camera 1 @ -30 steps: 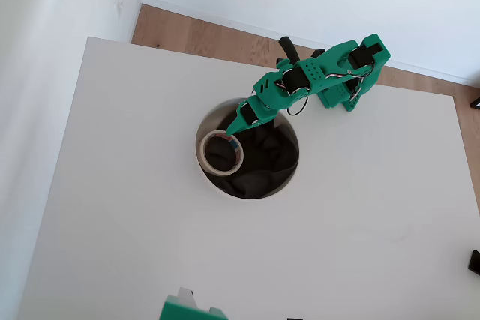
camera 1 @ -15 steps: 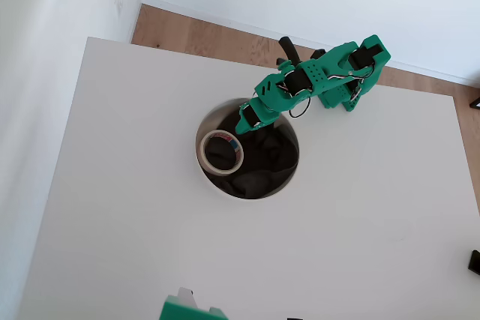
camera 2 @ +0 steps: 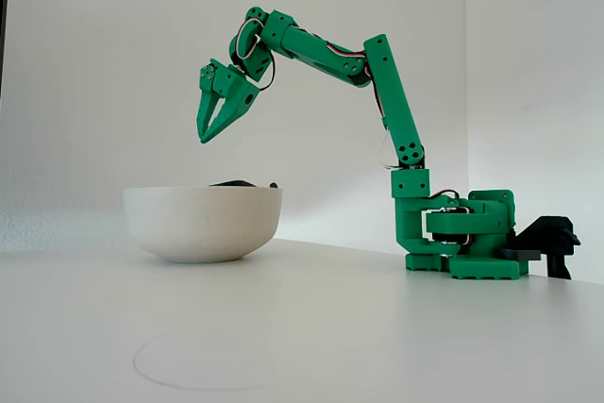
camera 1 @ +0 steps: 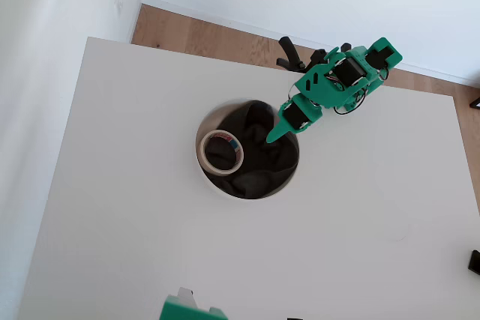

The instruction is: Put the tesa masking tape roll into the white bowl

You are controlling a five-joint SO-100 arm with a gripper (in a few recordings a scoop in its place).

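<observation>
One second back the gripper [camera 2: 205,135] was down by the tape; now it's lifted clear, jaws shut, holding nothing. The tesa masking tape roll [camera 1: 221,151] sits on the dark cloth [camera 1: 262,159] inside the white bowl [camera 2: 202,222]. Looks done to me.

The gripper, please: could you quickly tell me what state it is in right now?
Gripper: shut and empty, raised above the white bowl; the tesa masking tape roll lies inside the bowl.
</observation>
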